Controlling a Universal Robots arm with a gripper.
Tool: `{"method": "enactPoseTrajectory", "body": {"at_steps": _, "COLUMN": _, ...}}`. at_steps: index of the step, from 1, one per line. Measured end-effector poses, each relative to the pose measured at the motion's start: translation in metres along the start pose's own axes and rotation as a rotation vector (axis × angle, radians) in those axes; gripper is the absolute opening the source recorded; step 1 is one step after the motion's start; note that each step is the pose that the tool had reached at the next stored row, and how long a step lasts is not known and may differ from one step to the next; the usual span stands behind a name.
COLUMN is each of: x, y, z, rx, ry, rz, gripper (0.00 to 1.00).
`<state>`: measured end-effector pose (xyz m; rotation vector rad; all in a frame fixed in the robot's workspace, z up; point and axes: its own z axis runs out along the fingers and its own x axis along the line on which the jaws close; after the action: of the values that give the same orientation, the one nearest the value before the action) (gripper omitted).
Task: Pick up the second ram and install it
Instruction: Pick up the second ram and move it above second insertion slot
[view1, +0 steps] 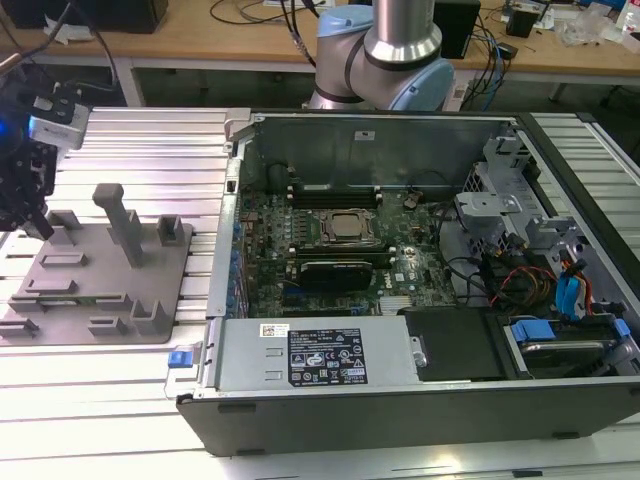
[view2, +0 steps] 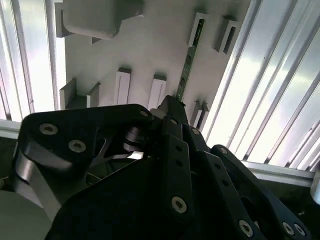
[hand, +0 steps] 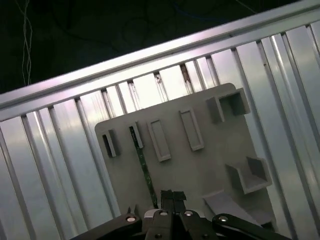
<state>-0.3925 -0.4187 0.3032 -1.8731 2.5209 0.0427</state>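
Observation:
The second ram (view1: 92, 299) is a thin dark-green stick lying on edge in a slot of the grey fixture plate (view1: 150, 280), at the exterior view's left. Both wrist views show the stick (view2: 189, 57) (hand: 144, 167) running across the plate from under my fingertips. My gripper (view1: 38, 222) hangs above the plate's far corner, clear of the stick. Its black fingers (hand: 166, 196) stand together with nothing between them (view2: 172, 107).
An open computer case (view1: 400, 400) stands at the exterior view's right, with the motherboard, CPU socket (view1: 345, 228) and memory slots (view1: 335, 188) inside. A black expansion card (view1: 340, 270) sits below the socket. Grey fixture blocks (view1: 125, 225) rise from the plate. Ribbed aluminium table (view1: 130, 140) lies around.

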Motion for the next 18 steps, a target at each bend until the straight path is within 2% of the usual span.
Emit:
{"method": "enactPoseTrajectory", "body": {"at_steps": 4, "x": 0.0001, "y": -0.0001, "z": 0.0015, "rx": -0.0016, "ry": 0.002, "rz": -0.094, "gripper": 0.08}}
{"method": "enactPoseTrajectory", "body": {"at_steps": 10, "x": 0.0001, "y": -0.0001, "z": 0.0048, "rx": -0.0052, "ry": 0.0072, "rz": -0.317, "gripper": 0.08}}
{"method": "enactPoseTrajectory", "body": {"at_steps": 11, "x": 0.0001, "y": -0.0001, "z": 0.0048, "rx": -0.0058, "ry": 0.0079, "rz": -0.341, "gripper": 0.08}}
{"method": "enactPoseTrajectory", "body": {"at_steps": 14, "x": 0.0001, "y": 0.0, "z": 0.0056, "rx": -0.0055, "ry": 0.0077, "rz": -0.346, "gripper": 0.08}}
{"method": "enactPoseTrajectory", "body": {"at_steps": 18, "x": 0.0017, "y": 0.0032, "z": 0.0149, "rx": -0.0057, "ry": 0.0079, "rz": -0.348, "gripper": 0.08}}
